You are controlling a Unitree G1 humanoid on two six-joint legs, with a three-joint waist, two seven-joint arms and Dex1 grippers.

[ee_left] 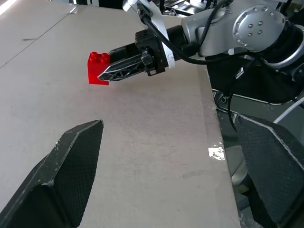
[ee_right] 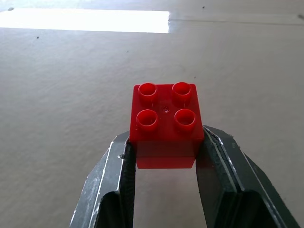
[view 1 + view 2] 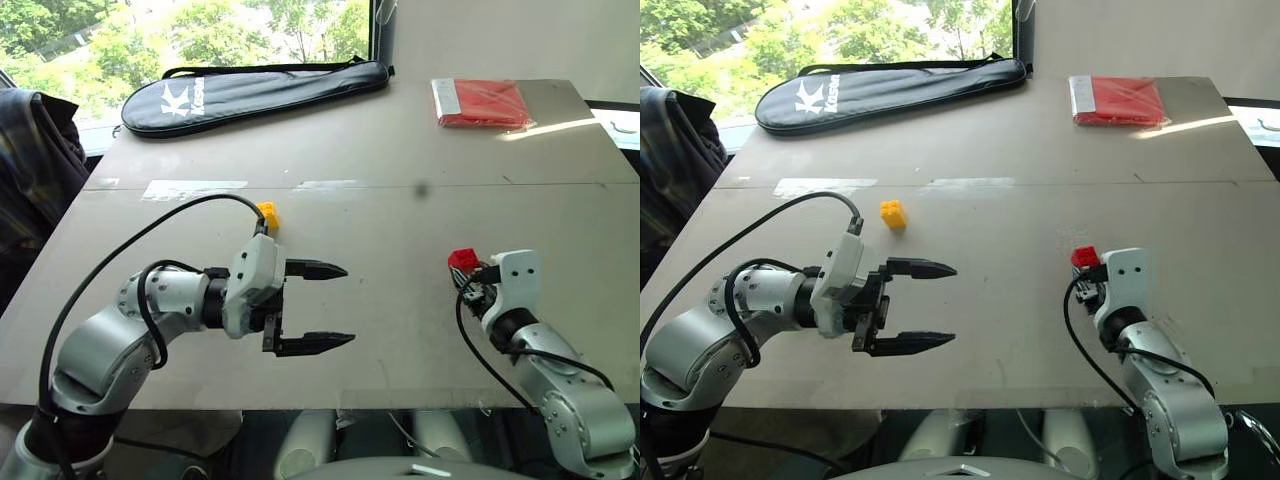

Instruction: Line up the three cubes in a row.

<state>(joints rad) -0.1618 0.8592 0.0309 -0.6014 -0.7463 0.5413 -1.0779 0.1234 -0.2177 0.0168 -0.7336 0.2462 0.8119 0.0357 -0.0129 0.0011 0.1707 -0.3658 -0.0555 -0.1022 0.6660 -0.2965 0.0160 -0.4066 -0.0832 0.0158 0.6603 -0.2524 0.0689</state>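
Note:
My right gripper [image 2: 166, 137] is shut on the red cube [image 2: 165, 114], one finger on each side and the studs facing up. The pair sits low over the right side of the table [image 3: 400, 330]; I cannot tell whether the cube [image 3: 462, 259] touches the surface. The yellow cube [image 3: 893, 213] lies alone on the table left of centre. My left gripper [image 3: 348, 305] hangs open and empty just in front of the yellow cube, its fingers pointing right toward the red cube [image 1: 98, 68].
A black racket bag [image 3: 250, 90] lies across the far left of the table. A flat red packet [image 3: 482, 102] rests at the far right corner. Plaid fabric [image 3: 30, 160] sits beyond the left edge. The table's front edge runs just below both grippers.

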